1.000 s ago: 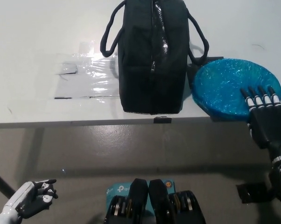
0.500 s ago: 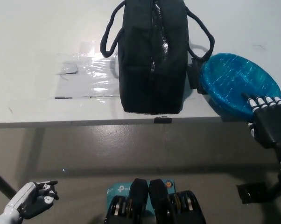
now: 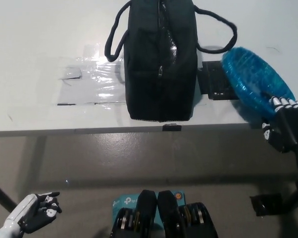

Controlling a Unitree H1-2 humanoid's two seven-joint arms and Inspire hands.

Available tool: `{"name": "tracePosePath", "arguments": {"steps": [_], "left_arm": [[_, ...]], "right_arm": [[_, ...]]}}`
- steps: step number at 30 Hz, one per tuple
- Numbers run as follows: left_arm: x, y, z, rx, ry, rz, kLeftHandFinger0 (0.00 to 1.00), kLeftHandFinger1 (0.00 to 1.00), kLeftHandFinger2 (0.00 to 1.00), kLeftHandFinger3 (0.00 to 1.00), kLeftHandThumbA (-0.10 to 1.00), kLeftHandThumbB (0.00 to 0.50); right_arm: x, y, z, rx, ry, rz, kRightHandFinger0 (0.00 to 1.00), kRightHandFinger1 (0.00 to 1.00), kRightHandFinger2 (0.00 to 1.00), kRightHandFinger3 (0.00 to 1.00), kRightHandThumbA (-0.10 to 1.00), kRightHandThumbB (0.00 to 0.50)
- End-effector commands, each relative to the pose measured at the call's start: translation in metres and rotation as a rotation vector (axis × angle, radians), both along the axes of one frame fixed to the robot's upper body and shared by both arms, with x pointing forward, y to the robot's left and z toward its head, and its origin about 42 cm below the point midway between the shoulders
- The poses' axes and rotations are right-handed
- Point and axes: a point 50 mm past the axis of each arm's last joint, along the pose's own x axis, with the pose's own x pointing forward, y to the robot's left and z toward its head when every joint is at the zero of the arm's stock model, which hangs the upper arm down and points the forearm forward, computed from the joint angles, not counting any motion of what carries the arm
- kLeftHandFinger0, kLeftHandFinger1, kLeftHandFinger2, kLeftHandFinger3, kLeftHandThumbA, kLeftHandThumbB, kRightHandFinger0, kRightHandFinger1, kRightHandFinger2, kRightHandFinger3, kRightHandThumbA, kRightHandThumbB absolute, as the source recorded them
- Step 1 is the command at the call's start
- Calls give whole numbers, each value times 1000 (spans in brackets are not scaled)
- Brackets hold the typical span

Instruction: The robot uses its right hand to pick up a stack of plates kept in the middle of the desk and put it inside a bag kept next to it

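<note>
Now: black right hand (image 3: 283, 130) at right edge of view, fingers clamped on near rim of blue plate stack (image 3: 255, 82). Stack tilted steeply, near edge lifted, far edge up near bag's right handle loop (image 3: 219, 33); wrapped in shiny clear film. Whether far edge touches counter (image 3: 40, 39): cannot tell.

Black bag (image 3: 161, 59) upright at middle of white counter, just left of stack, zip (image 3: 164, 44) running along top toward camera. Whether zip stands open: cannot tell. Left handle loop (image 3: 114, 34) drooping over left side.

Dark flat patch (image 3: 214, 82) on counter between bag and stack, partly covered by stack.

Clear tape or film patch (image 3: 87, 82) stuck on counter left of bag, glare on it.

White left hand (image 3: 37, 212) low at bottom left, below counter edge, over grey floor (image 3: 89, 158), well apart from everything; fingers loosely curled, gripping nothing.

Small dark tab (image 3: 172, 128) at counter's front edge below bag.
</note>
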Motion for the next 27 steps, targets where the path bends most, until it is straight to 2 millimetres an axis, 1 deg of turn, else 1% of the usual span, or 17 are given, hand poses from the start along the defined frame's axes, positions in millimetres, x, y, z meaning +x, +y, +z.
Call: {"name": "tracePosePath", "arguments": {"steps": [1, 3, 6, 7, 9, 10, 11, 13, 14, 15, 16, 20, 21, 22, 25, 26, 27], "left_arm": [[3, 9, 14, 45, -24, -34, 963, 854, 885, 883, -100, 134], [1, 11, 14, 47, -22, -33, 967, 854, 887, 885, -100, 138], [1, 11, 14, 55, -28, -36, 952, 848, 871, 865, -100, 143], [1, 11, 14, 58, -27, -38, 953, 854, 874, 861, -100, 138], [1, 11, 14, 60, -28, -41, 949, 853, 877, 857, -100, 137], [1, 11, 14, 57, -28, -44, 948, 853, 878, 857, -100, 138], [1, 11, 14, 57, -25, -40, 947, 852, 878, 856, -100, 142], [1, 11, 13, 61, -22, -37, 953, 855, 878, 859, -100, 138], [2, 11, 13, 64, -25, -42, 951, 854, 878, 859, -100, 139], [2, 11, 13, 64, -26, -42, 950, 854, 877, 859, -100, 140], [1, 10, 14, 55, -31, -44, 930, 851, 875, 851, -100, 135], [2, 11, 13, 42, -24, -40, 959, 865, 882, 859, -100, 145], [2, 12, 12, 46, -22, -38, 975, 873, 884, 862, -100, 152], [0, 11, 11, 47, -17, -40, 977, 874, 884, 863, -100, 152], [-1, 11, 10, 42, -18, -33, 980, 868, 881, 861, -100, 150], [-2, 10, 11, 41, -14, -33, 942, 849, 881, 867, -100, 140], [-1, 10, 11, 40, -16, -38, 921, 837, 873, 854, -100, 146]], "right_arm": [[3, -3, 43, 623, 27, 35, 0, 51, 289, 35, -100, 258], [3, -3, 47, 695, 32, 20, 0, 0, 233, 39, -100, 258], [3, -7, 58, 855, 29, 28, 0, 0, 124, 60, -100, 184], [3, -8, 60, 868, 30, 18, 0, 0, 105, 63, -100, 182], [3, -9, 67, 999, 45, -7, 0, 0, 41, 79, -100, 159], [4, -10, 76, 1122, 51, -14, 0, 0, 18, 80, -100, 157], [4, -11, 82, 1172, 48, -3, 0, 0, 77, 127, -100, 133], [6, -14, 93, 1264, 25, -23, 0, 0, 270, 272, -100, 128], [7, -15, 96, 1298, 11, -13, 0, 0, 321, 352, -100, 100], [7, -16, 97, 1303, 9, -12, 0, 0, 350, 400, -100, 98], [11, -18, 104, 1386, -30, 0, 0, 0, 341, 410, -100, 88], [17, -20, 113, 1459, -79, -3, 0, 0, 309, 413, -100, 103], [21, -21, 121, 1477, -98, 7, 0, 0, 287, 371, -100, 145], [18, -22, 118, 1480, -96, 3, 0, 0, 285, 369, -100, 148], [21, -24, 127, 1521, -127, 16, 0, 0, 228, 302, -100, 176], [25, -26, 143, 1528, -165, 41, 0, 0, 239, 369, -100, 98], [26, -27, 151, 1520, -172, 71, 0, 0, 263, 392, -100, 69]]}}
